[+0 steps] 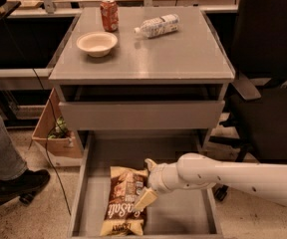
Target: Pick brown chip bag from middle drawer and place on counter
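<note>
One brown chip bag is lying flat on the floor of the middle drawer at the bottom centre of the frame, its pale band pointing toward the lower edge. A white arm is reaching in from the lower right. Its hand is sitting at the bag's right edge with the two fingers spread apart, the lower one resting over the bag's surface and the upper one just past its top corner. As far as I can judge, it is gripping nothing yet. The drawer is standing pulled out and the reach is made, so the closing, the lift and the carry upward are all waiting to be done. Above it, a drawer with a plain front is sitting shut. Farther up the frame, the tabletop is carrying a pale bowl, a red can and a clear bottle lying on its side. All three are sitting toward its far part, so the near half is offering room for the bag.
</note>
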Controlling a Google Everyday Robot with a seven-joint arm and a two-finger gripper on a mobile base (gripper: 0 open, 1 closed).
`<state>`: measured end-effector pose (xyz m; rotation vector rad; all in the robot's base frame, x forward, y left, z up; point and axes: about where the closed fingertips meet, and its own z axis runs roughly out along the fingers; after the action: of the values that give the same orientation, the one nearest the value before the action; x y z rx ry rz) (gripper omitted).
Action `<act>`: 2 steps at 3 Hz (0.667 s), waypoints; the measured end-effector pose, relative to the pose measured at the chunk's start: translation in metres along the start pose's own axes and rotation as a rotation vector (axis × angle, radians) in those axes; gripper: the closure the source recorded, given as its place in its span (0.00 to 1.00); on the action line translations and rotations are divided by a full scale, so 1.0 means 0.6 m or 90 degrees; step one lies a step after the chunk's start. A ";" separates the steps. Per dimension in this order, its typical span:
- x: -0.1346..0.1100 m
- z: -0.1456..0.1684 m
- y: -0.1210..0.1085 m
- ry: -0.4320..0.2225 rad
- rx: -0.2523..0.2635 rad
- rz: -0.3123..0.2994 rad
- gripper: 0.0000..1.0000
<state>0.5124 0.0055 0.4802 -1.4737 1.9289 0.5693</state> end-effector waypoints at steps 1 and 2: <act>0.018 0.056 -0.039 -0.019 0.025 0.031 0.00; 0.040 0.085 -0.064 -0.017 0.036 0.056 0.00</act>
<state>0.5565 0.0131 0.4290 -1.3441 1.9807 0.5666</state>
